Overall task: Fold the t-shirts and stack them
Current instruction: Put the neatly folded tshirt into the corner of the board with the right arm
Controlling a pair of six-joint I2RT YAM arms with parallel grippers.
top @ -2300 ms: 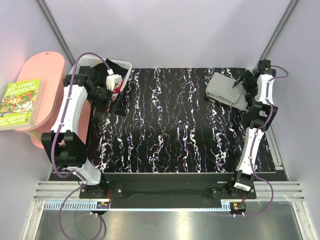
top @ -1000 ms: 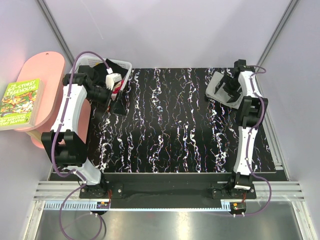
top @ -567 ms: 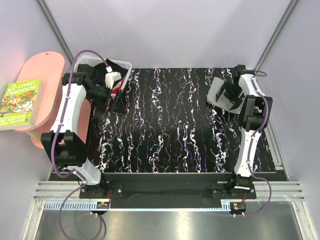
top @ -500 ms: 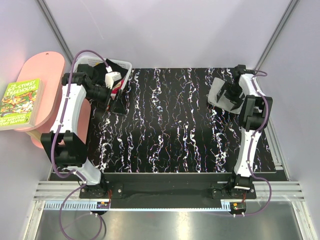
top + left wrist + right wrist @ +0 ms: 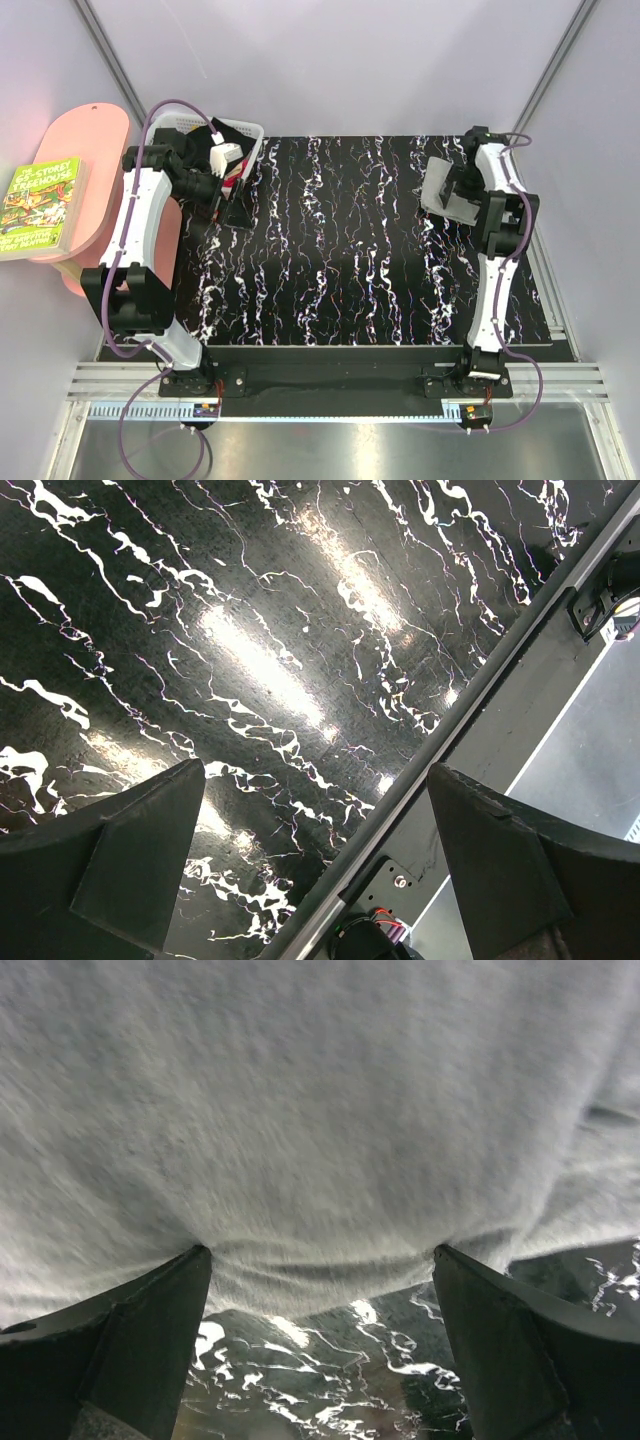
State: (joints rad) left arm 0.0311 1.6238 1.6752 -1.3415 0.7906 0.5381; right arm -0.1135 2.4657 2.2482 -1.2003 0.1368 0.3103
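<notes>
Your right gripper [image 5: 320, 1250] stands wide open, its fingertips pressed against an edge of the grey t-shirt [image 5: 438, 188], which lies gathered at the far right of the table [image 5: 340, 260]. The cloth looks light and limp and will likely sag and unfold when lifted, so pinch through a doubled edge, not a single layer. Your left gripper [image 5: 315, 768] is also open and empty, over the table beside the basket [image 5: 248, 131] at far left.

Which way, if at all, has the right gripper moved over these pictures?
Yes. The right gripper moved mostly toward the front edge of the black marbled table and slightly left, over the folded light grey t-shirt.
</notes>
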